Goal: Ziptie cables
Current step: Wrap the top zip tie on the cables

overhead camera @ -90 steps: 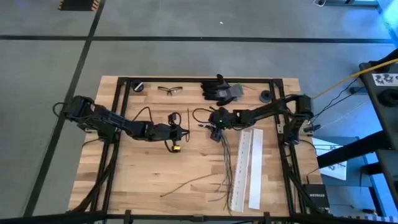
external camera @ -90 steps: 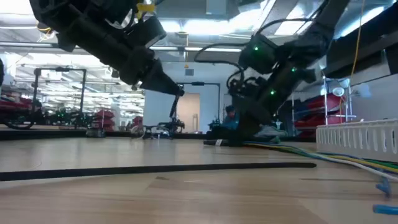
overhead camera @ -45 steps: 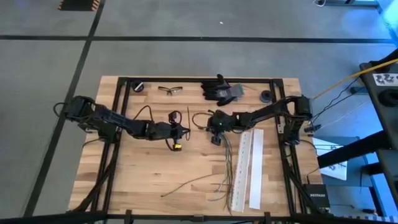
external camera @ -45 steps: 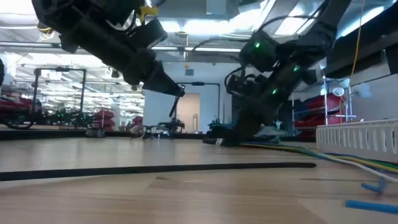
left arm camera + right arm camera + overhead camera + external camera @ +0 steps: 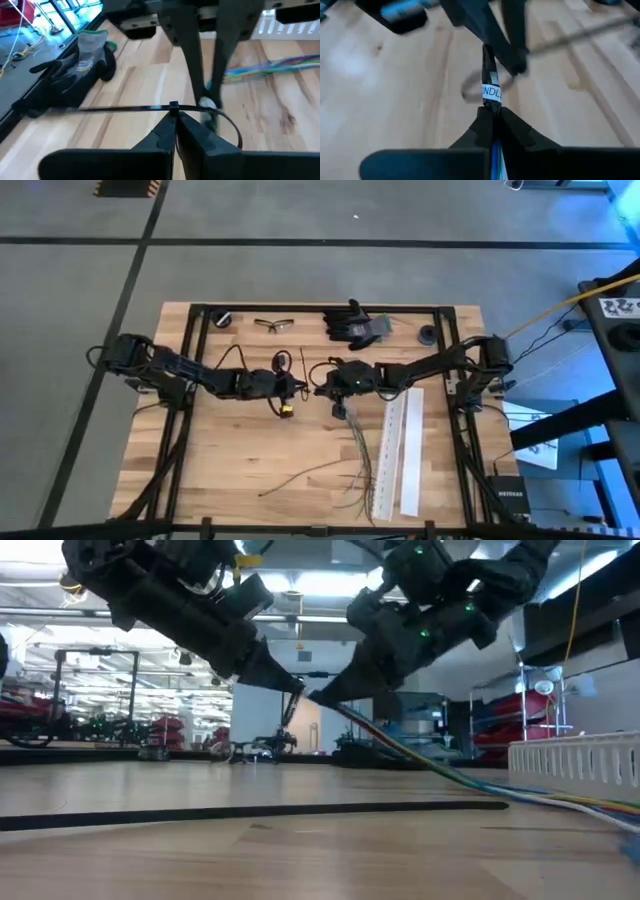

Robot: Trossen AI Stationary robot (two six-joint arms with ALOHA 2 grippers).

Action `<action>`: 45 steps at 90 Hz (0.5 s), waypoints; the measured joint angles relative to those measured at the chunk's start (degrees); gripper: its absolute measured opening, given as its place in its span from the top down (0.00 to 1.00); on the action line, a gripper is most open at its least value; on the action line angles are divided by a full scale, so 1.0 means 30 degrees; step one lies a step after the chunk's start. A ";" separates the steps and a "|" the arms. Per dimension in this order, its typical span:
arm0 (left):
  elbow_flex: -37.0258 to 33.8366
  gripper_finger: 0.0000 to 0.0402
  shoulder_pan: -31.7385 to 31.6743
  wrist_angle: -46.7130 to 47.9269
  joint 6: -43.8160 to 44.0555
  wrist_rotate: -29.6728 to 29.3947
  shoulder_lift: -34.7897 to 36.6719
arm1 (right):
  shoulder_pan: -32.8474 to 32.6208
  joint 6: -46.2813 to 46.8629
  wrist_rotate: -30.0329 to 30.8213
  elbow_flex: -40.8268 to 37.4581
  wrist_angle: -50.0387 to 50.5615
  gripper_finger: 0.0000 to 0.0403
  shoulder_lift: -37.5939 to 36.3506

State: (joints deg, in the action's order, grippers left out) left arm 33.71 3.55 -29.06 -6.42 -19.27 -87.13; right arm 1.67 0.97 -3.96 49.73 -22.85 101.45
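Note:
My right gripper (image 5: 320, 385) is shut on a bundle of thin cables (image 5: 358, 442), coloured strands with a white label (image 5: 490, 92) near the held end. The bundle slopes down from the gripper (image 5: 322, 698) to the table (image 5: 560, 802). My left gripper (image 5: 296, 386) faces it tip to tip, shut on a black ziptie (image 5: 100, 108) whose strap curls into a loop (image 5: 234, 131). The labelled cable end (image 5: 207, 104) stands at that loop. Whether it passes through, I cannot tell. My left gripper pinches the ziptie at its head (image 5: 173, 106), where the loop meets the straight strap, between its two fingertips. The fingers slant down from the table's left, and the ziptie is clear of the table. My right gripper pinches the cable bundle just behind its white label (image 5: 491, 106), between its two fingers. The fingers slant down from the table's right and lie along the bundle. The held end is lifted clear, and the far length trails slack onto the table.
One white perforated strip and one plain white strip lie right of the trailing cables. Loose wires (image 5: 305, 470) lie near the front edge. Black gloves (image 5: 354, 326) and safety glasses (image 5: 273, 325) sit at the far edge. Bare wood lies at the front left.
My right gripper has gone up and toward the table's left, to the left gripper's tip. It has lifted the cable bundle's end off the table while the rest trails behind on the wood. My left gripper holds the ziptie almost in place.

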 joint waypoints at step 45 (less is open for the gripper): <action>-0.0015 1.00 -0.0535 -0.2023 -0.0498 0.1926 -0.0947 | 0.0021 -0.0474 -0.0617 0.1168 0.0202 0.98 0.1188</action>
State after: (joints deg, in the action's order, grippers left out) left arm 33.67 1.95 -35.13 -7.91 -13.49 -89.97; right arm 1.73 -0.45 -5.81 53.23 -22.24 105.01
